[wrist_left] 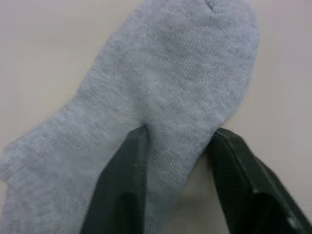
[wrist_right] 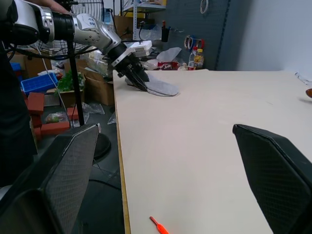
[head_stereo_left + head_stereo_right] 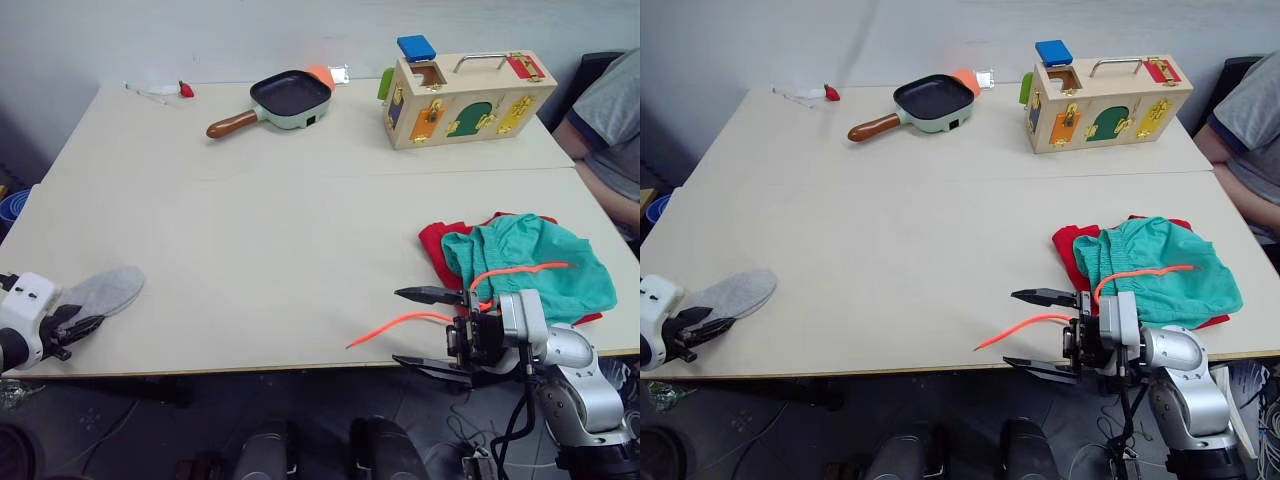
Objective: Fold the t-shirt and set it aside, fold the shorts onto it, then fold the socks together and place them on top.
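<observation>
A light grey sock (image 3: pixel 105 290) lies flat at the table's front left corner. My left gripper (image 3: pixel 88 322) is closing on its near edge, and the fabric shows between the black fingers (image 1: pixel 129 165). The teal shorts (image 3: pixel 530 260) lie bunched on top of the red t-shirt (image 3: pixel 432 245) at the front right. Their orange drawstring (image 3: pixel 400 322) trails left along the table's front edge. My right gripper (image 3: pixel 428 330) is wide open at that edge, one finger on each side of the drawstring and touching nothing.
At the back stand a frying pan (image 3: pixel 290 97) with a wooden handle and a wooden latch box (image 3: pixel 465 100) with a blue block on top. A person (image 3: pixel 610 120) sits at the table's right side. A seam crosses the table (image 3: pixel 280 220).
</observation>
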You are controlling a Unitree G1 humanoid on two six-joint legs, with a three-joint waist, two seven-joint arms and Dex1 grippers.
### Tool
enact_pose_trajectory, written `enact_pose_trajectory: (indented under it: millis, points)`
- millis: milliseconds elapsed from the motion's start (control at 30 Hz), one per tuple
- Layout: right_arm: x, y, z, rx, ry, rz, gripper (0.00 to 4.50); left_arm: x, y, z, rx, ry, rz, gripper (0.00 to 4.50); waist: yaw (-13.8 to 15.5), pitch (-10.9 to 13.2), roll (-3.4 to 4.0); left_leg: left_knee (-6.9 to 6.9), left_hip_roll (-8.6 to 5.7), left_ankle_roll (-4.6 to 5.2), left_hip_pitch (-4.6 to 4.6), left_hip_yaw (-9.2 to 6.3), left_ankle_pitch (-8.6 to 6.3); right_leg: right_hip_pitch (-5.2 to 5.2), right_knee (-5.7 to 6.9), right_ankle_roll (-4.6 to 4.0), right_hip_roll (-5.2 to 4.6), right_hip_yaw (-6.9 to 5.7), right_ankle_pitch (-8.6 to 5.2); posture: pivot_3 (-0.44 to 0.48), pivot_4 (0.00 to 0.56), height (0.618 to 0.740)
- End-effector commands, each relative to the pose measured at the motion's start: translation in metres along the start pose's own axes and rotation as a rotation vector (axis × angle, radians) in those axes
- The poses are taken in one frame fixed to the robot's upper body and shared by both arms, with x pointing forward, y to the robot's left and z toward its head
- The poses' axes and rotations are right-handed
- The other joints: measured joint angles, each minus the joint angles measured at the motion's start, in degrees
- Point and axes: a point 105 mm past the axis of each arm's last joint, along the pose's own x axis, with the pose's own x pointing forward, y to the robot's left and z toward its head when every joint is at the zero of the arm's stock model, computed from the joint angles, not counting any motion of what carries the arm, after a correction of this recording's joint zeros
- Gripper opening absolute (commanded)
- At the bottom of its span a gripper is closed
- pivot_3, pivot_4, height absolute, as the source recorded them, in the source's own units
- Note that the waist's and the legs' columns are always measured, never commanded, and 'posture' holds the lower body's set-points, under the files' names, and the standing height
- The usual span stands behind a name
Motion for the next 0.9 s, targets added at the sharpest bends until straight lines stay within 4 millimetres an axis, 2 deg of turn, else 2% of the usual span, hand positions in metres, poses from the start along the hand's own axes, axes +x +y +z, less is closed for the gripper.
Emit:
enact_pose_trajectory:
  millis: [33, 133, 233, 400, 567, 733, 800, 900]
  points:
    - [0.001, -0.002, 0.016, -0.051, -0.006, -0.007, 4.50, 0.010, -0.023, 0.015, 0.019, -0.037, -0.100, 0.81, 0.08, 0.00, -0.01, 0.00, 0.00, 0.00, -0.01, 0.00, 0.00, 0.00, 0.01, 0.00, 0.00, 0.00, 0.00, 0.000, 0.150, 0.740]
    - [0.001, -0.002, 0.018, -0.054, 0.014, -0.016, 4.50, 0.016, -0.055, 0.041, 0.055, -0.097, -0.201, 0.02, 0.13, 0.00, -0.01, 0.00, -0.04, 0.02, -0.08, 0.00, -0.02, 0.00, -0.06, 0.02, -0.05, 0.00, 0.01, 0.000, 0.150, 0.740]
    - [-0.001, -0.003, 0.018, -0.057, 0.032, -0.031, 4.50, 0.024, -0.101, 0.069, 0.088, -0.158, -0.319, 0.02, 0.12, 0.01, -0.05, 0.06, -0.10, -0.11, -0.20, 0.00, 0.04, 0.00, -0.17, 0.09, -0.07, 0.01, 0.05, 0.000, 0.150, 0.740]
    - [-0.002, -0.002, 0.019, -0.049, 0.054, -0.039, 4.50, 0.040, -0.177, 0.096, 0.115, -0.213, -0.503, 0.02, -0.07, 0.05, -0.20, 0.11, -0.11, 0.17, -0.24, 0.02, 0.19, 0.04, -0.21, 0.18, -0.01, 0.01, 0.09, 0.000, 0.150, 0.740]
    - [-0.002, -0.001, 0.015, -0.028, 0.080, -0.038, 4.50, 0.063, -0.231, 0.118, 0.144, -0.260, -0.583, 0.02, 0.00, 0.12, -0.33, 0.15, -0.05, 0.15, -0.20, 0.08, 0.33, 0.04, -0.12, 0.18, 0.14, 0.03, 0.09, 0.000, 0.150, 0.740]
    - [-0.006, 0.000, 0.008, 0.000, 0.114, -0.060, 4.50, 0.076, -0.260, 0.143, 0.159, -0.323, -0.653, 0.02, 0.46, 0.15, -0.44, 0.18, -0.08, 0.19, -0.20, 0.08, 0.39, 0.07, -0.12, 0.19, 0.14, 0.03, 0.09, 0.000, 0.150, 0.740]
    - [-0.008, 0.000, 0.004, 0.004, 0.129, -0.068, 4.50, 0.073, -0.265, 0.141, 0.179, -0.313, -0.696, 0.02, 0.47, 0.18, -0.48, 0.21, -0.08, 0.19, -0.22, 0.08, 0.39, 0.06, -0.12, 0.19, 0.14, 0.03, 0.09, 0.000, 0.150, 0.740]
    - [-0.012, 0.000, 0.000, 0.021, 0.144, -0.085, 4.50, 0.066, -0.260, 0.136, 0.170, -0.307, -0.712, 0.75, 0.24, 0.18, -0.49, 0.19, -0.05, 0.18, -0.21, 0.08, 0.39, 0.05, -0.12, 0.19, 0.16, 0.02, 0.09, 0.000, 0.150, 0.740]
